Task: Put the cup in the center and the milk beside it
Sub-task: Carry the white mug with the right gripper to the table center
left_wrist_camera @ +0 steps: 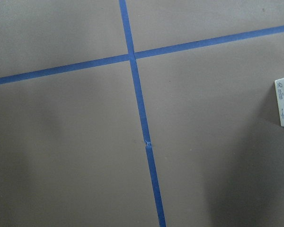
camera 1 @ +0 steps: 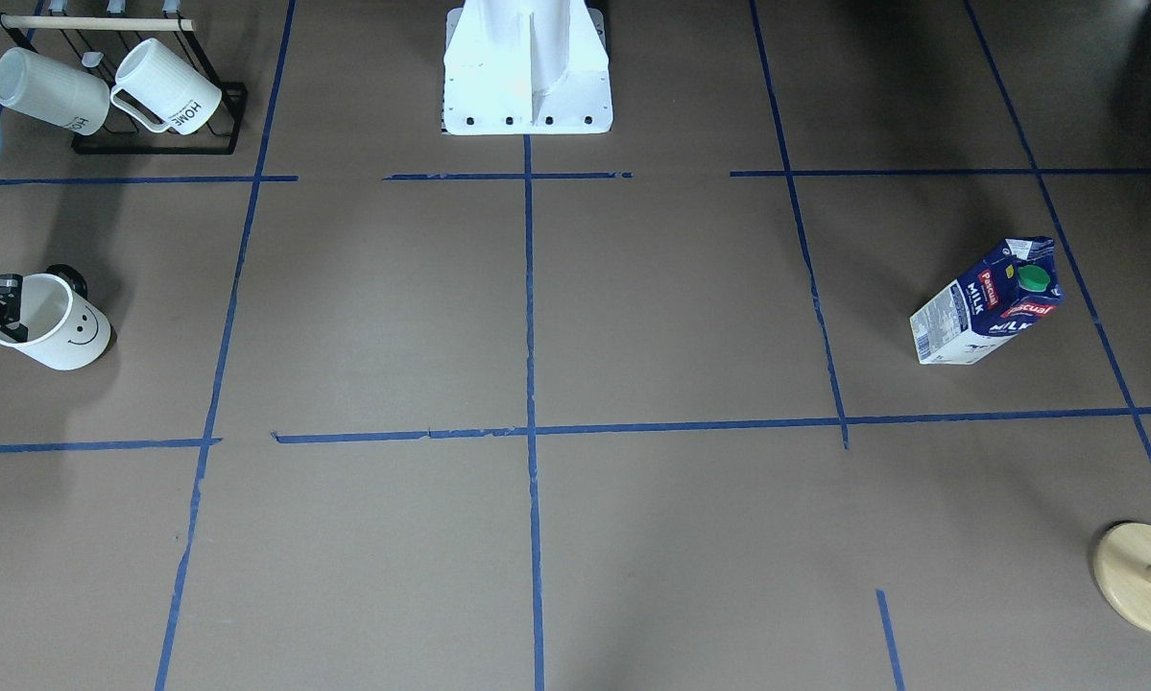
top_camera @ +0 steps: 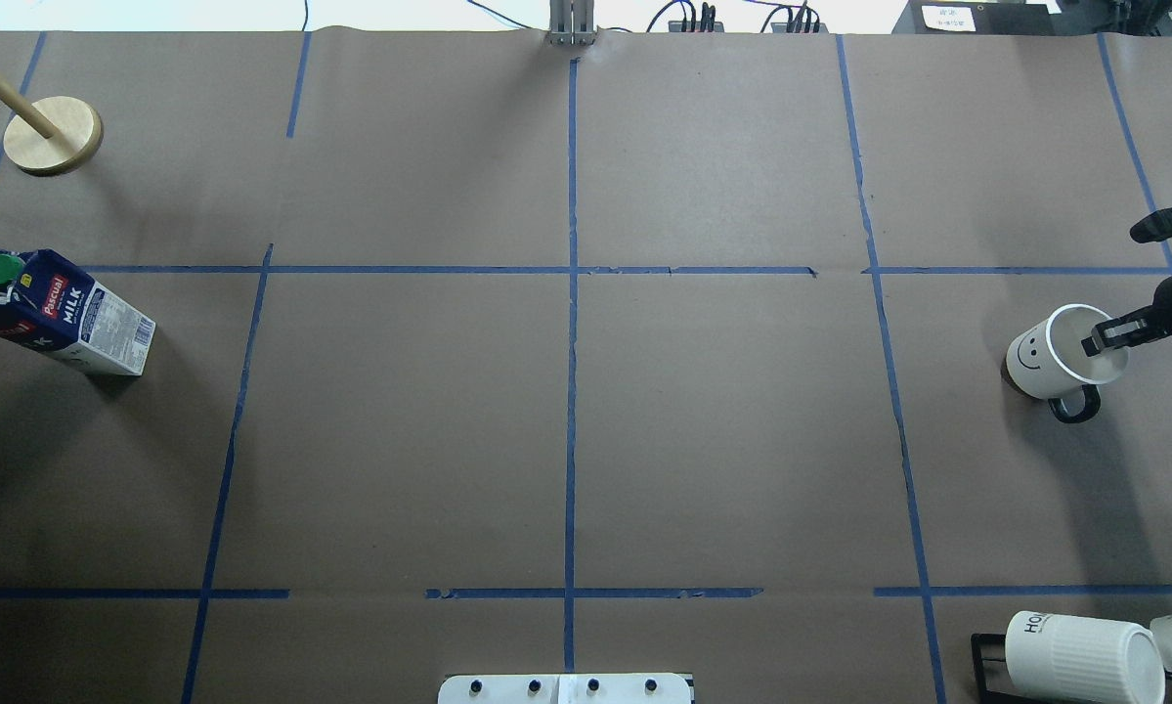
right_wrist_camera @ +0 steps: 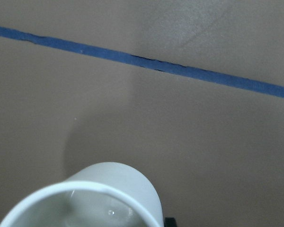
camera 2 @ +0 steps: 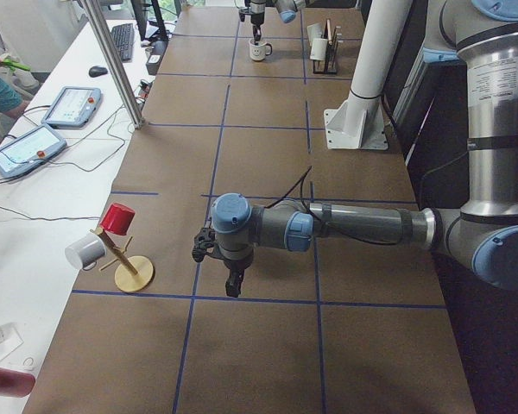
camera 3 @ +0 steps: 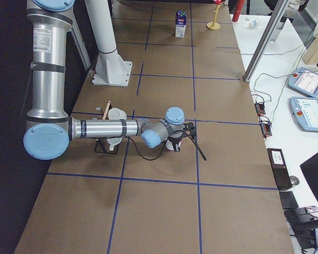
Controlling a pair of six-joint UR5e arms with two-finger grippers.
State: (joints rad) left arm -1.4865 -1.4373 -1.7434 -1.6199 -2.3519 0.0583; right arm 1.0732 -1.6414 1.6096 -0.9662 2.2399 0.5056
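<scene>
Cup [top_camera: 1040,357] sits way out at 3 o'clock, milk [top_camera: 58,313] at 9. Right gripper [top_camera: 1106,337] reaches inside the rim; can't tell if it's clamped. I'd pinch firm, lift level, carry it toward 9 to the center [top_camera: 572,271].

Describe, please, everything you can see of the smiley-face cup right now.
The cup is a white, glossy, ceramic-looking tapered mug with a black smiley face on its side and a small black handle. It looks upright and empty. It is on the brown paper near the table's end on the robot's right, far from the long middle tape line. The right gripper is at its rim with one finger reaching inside; whether it grips cannot be told.
</scene>
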